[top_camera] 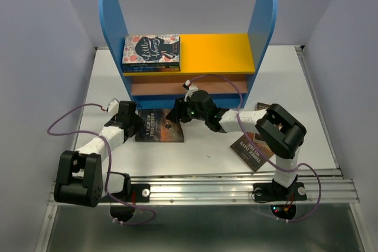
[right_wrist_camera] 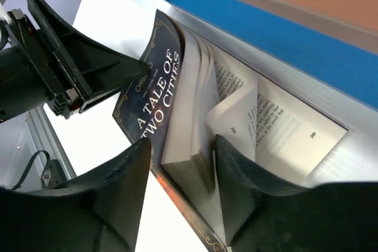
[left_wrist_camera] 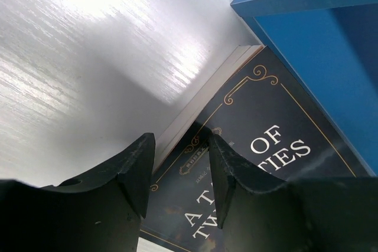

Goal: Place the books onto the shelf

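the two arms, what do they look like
The left arm and right arm match: boxy black joint housings, white tubular links, a thin purple cable looping along each. The left gripper and right gripper have matte black wedge-shaped fingers. A green light glows near the right wrist.

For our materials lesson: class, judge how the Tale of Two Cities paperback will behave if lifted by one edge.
Probably floppy: the Tale of Two Cities paperback shows pages fanning apart, one leaf bent. Pushed, it should slide on the smooth table, not roll, given its flat rectangular shape.

The table (top_camera: 313,104) bears the shelf (top_camera: 218,52), a dark book (top_camera: 158,127) and a brown book (top_camera: 251,150).
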You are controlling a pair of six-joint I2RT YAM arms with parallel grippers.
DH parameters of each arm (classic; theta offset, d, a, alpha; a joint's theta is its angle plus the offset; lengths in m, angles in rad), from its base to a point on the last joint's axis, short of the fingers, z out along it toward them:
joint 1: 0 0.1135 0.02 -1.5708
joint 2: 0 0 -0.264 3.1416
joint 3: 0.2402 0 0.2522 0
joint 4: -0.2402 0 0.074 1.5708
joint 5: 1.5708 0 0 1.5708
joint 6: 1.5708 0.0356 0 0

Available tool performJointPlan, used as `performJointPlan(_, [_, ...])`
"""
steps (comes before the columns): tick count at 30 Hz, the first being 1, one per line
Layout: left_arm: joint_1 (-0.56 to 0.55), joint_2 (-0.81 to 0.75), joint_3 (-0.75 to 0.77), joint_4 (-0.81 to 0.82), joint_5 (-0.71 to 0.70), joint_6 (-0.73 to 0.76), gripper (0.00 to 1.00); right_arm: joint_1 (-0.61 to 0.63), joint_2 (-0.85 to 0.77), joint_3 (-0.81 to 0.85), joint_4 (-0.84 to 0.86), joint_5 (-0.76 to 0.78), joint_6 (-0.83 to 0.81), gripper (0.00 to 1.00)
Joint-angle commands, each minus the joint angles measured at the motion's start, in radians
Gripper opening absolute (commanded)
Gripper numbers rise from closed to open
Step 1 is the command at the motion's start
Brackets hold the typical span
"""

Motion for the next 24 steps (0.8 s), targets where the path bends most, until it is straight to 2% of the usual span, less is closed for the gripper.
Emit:
performJointPlan(1, [-0.011,0.034,-0.010,-0.014,0.075,-0.009,0.48,0.020,-0.014,-0.005,0.008,-0.069,0.034,0.46])
performJointPlan(2, [-0.011,0.034,-0.009,-0.016,0.074,-0.004,0.48,0.020,-0.014,-0.011,-0.014,-0.045,0.036,0.41])
performJointPlan(3, [-0.013,0.034,-0.001,-0.022,0.066,-0.004,0.48,0.020,-0.012,-0.013,-0.026,-0.031,0.037,0.41])
performJointPlan(6, [-0.013,0.020,0.007,-0.040,0.060,0.005,0.48,0.020,-0.012,-0.005,-0.110,0.064,0.025,0.27])
performJointPlan(8, [-0.013,0.000,0.013,-0.051,0.060,0.012,0.54,0.020,-0.023,-0.013,-0.134,0.107,0.017,0.01])
performJointPlan(9, [-0.011,-0.009,0.020,-0.055,0.072,0.032,0.67,0.020,-0.032,-0.017,-0.135,0.122,0.022,0.01])
performJointPlan(12, [-0.013,-0.059,0.033,-0.054,0.133,0.087,0.99,0.020,-0.089,-0.018,-0.173,0.179,0.013,0.01])
performJointPlan(14, [-0.022,-0.125,0.033,-0.033,0.184,0.140,0.99,0.020,-0.124,-0.001,-0.250,0.231,0.011,0.01])
performJointPlan(16, [-0.084,-0.209,0.047,-0.028,0.179,0.144,0.99,-0.012,-0.168,0.021,-0.302,0.232,0.036,0.01])
performJointPlan(21, [-0.304,-0.362,0.106,0.030,0.045,0.154,0.99,-0.085,-0.254,0.032,-0.430,0.129,0.063,0.01])
performJointPlan(24, [-0.348,-0.405,0.149,0.079,0.031,0.227,0.99,-0.131,-0.285,0.027,-0.493,0.052,0.074,0.01])
